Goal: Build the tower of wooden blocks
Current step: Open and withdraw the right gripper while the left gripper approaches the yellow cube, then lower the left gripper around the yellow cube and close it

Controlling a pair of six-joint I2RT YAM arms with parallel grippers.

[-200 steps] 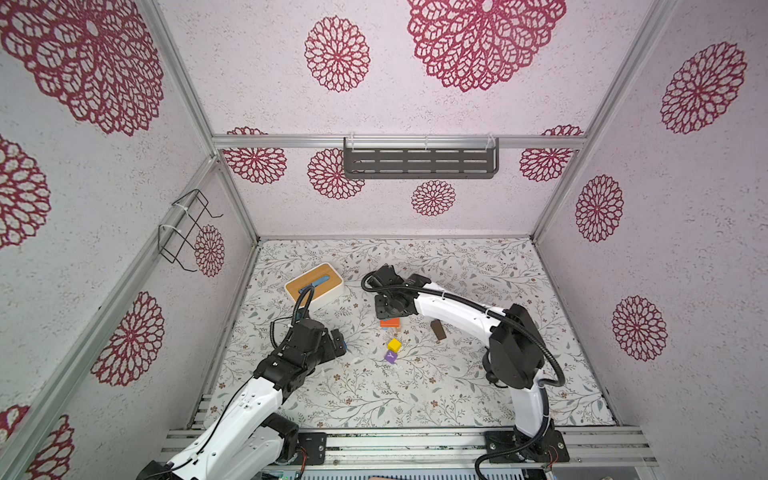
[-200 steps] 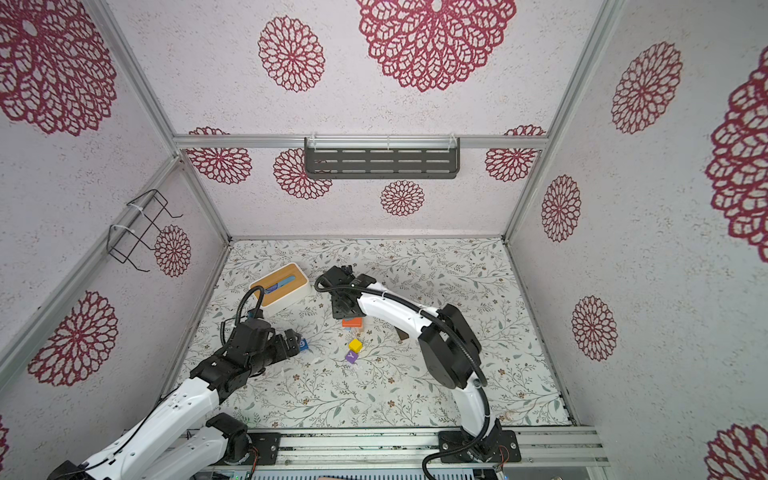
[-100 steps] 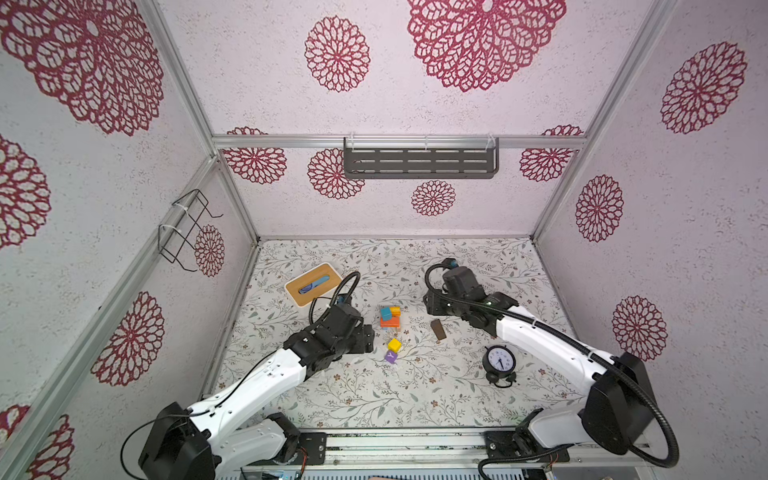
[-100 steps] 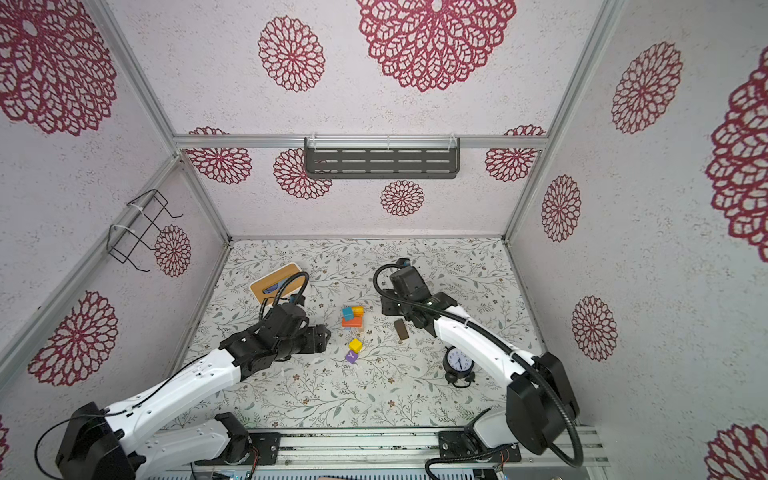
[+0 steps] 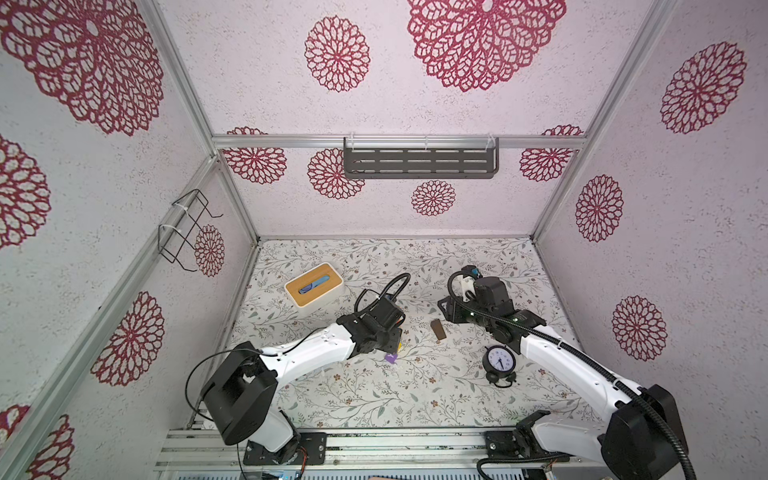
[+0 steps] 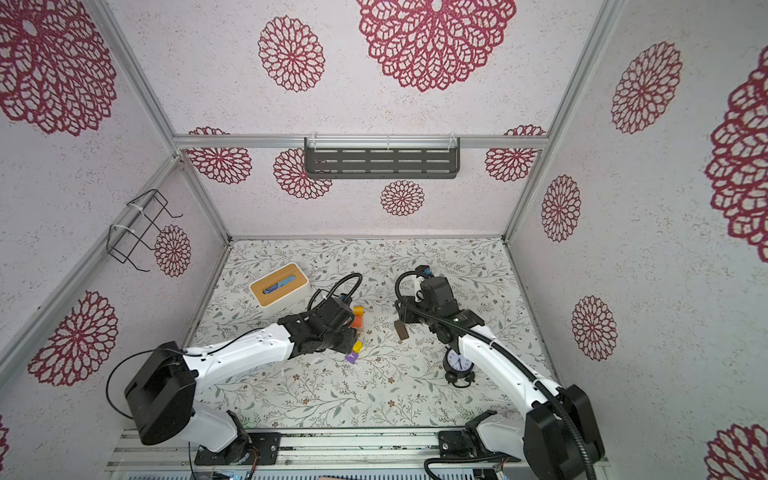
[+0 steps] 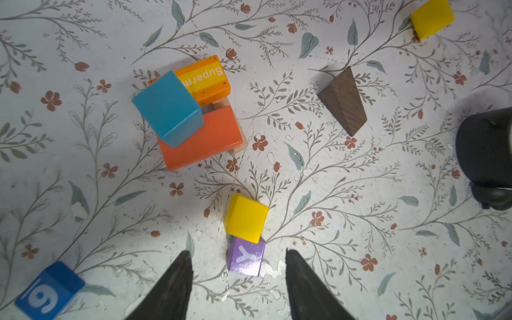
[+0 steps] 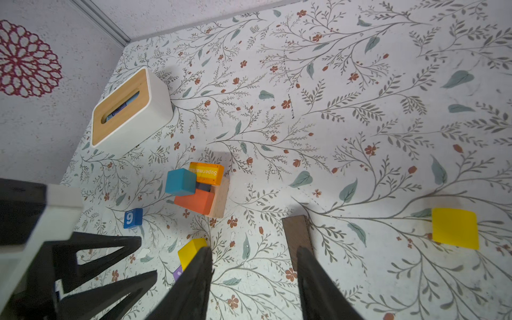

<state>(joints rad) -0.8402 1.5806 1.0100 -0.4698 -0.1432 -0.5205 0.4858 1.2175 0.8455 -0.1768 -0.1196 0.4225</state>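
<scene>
Fetching the next block looks like the step in hand: the left hand, released and empty, is still coming in above the Y cube. In a top view that cube lies at 6 o'clock of the tower, a yellow cube touching it between. The right hand, also released, hovers near the bar at the tower's 3 o'clock. Next, the left should clench on the yellow cube without shoving the Y one.

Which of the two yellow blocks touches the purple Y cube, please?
The yellow cube nearer the tower, pressed against the purple Y cube; the other yellow block lies alone.
</scene>
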